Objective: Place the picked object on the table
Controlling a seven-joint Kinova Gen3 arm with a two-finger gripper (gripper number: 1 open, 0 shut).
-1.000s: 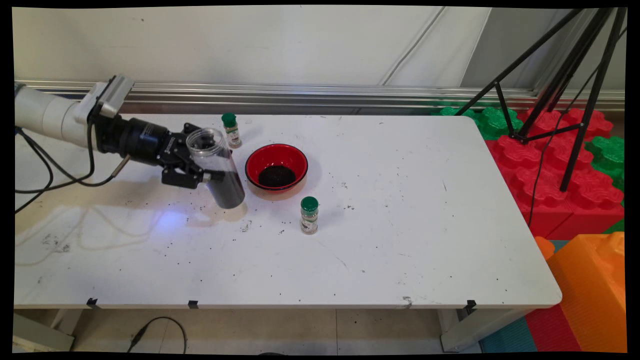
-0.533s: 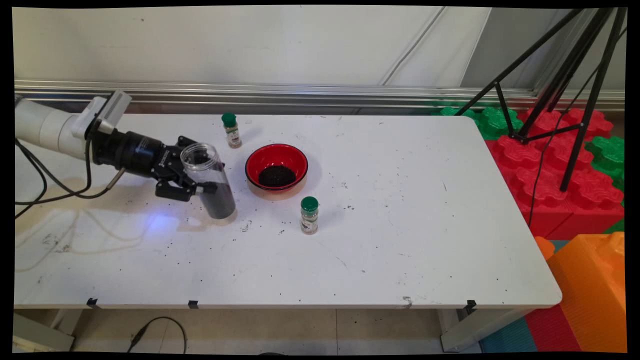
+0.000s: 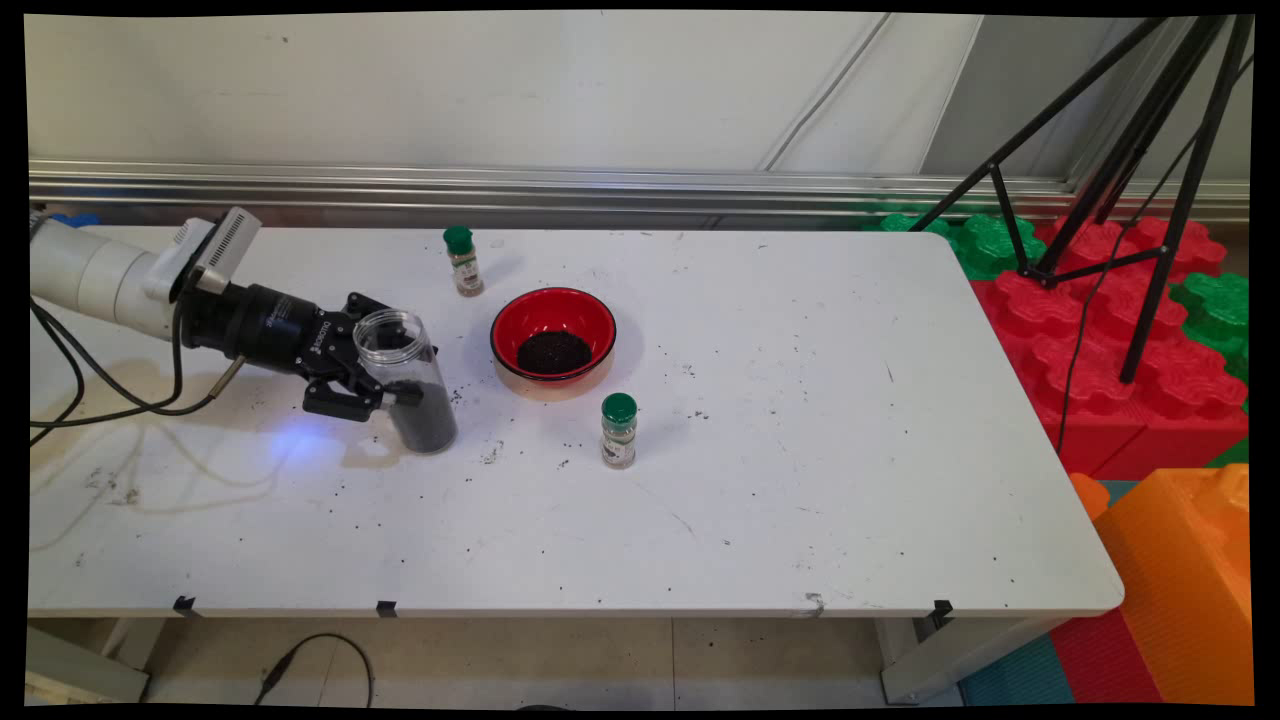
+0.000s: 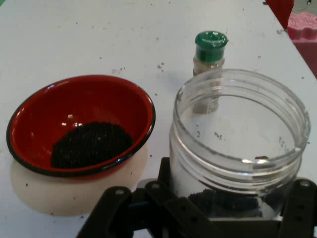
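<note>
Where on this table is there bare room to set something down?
Free: right of the red bowl out to the table edge, and the near strip below the spice jars. Crowded: between the pincer, its clear jar and the bowl.

This looks like a robotics lab or test room, not a home. A plain white folding counter [image 3: 800, 500], speckled with dark spilled grains, stands against a bare panelled wall [image 3: 500, 90] with a metal rail [image 3: 600, 185] along it. At about two o'clock a black tripod [image 3: 1130, 180] stands on oversized red and green plastic building blocks [image 3: 1100, 330], with an orange block [image 3: 1190, 590] at four o'clock. A loose cable [image 3: 310, 660] lies on the tiled floor.
</note>
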